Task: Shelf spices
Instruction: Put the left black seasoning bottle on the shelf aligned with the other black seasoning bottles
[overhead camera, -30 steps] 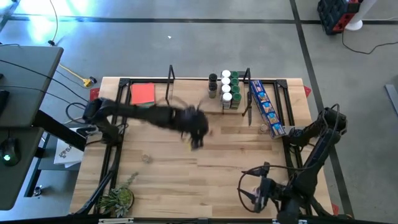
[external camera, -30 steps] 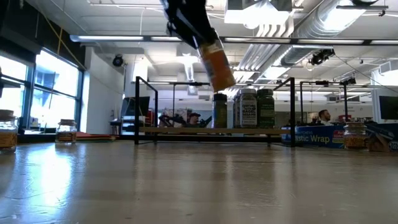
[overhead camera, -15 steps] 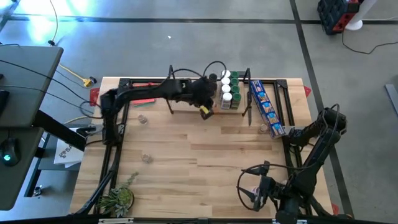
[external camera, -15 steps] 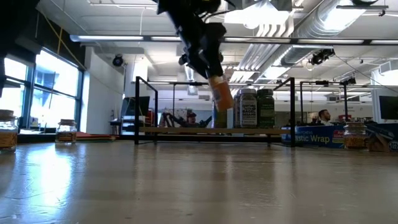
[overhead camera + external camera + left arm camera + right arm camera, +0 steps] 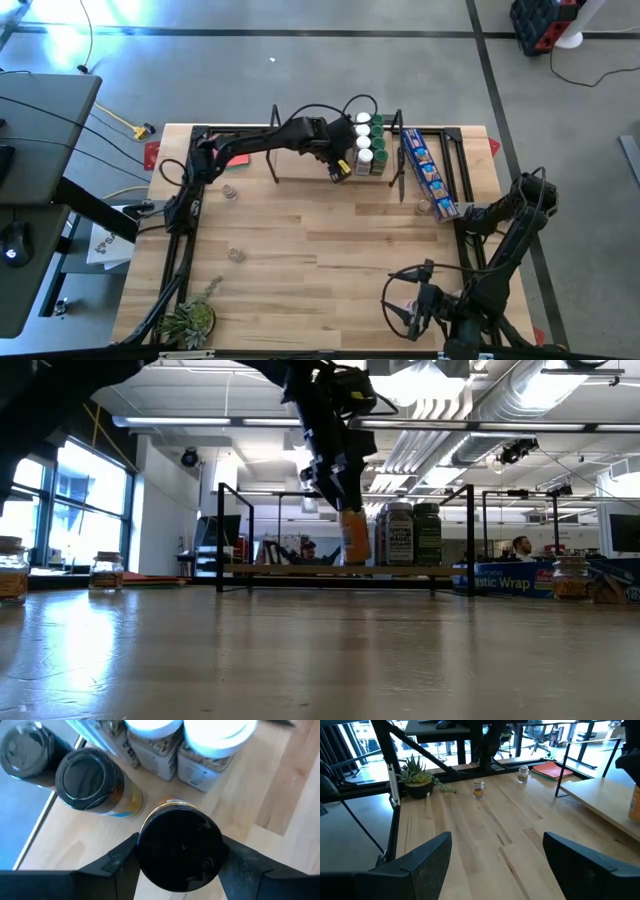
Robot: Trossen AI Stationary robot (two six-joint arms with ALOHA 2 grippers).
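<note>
Hidden in the left wrist view under its own black cap (image 5: 180, 851) — the held jar's body, bar a sliver of orange label. Cut off at that picture's edge: two white-capped jars (image 5: 215, 740). Too small to read from above — the print on the blue box (image 5: 428, 174). Nearer jar on the table's left side clipped in the low view.

Pale wooden table (image 5: 300, 260) with smooth, faintly glossy planks, light-wood shelf (image 5: 300, 165) framed in matt black wire, held spice jar (image 5: 180, 845) topped by glossy black plastic, neighbouring jars (image 5: 202, 742) capped in smooth white plastic with paper labels
</note>
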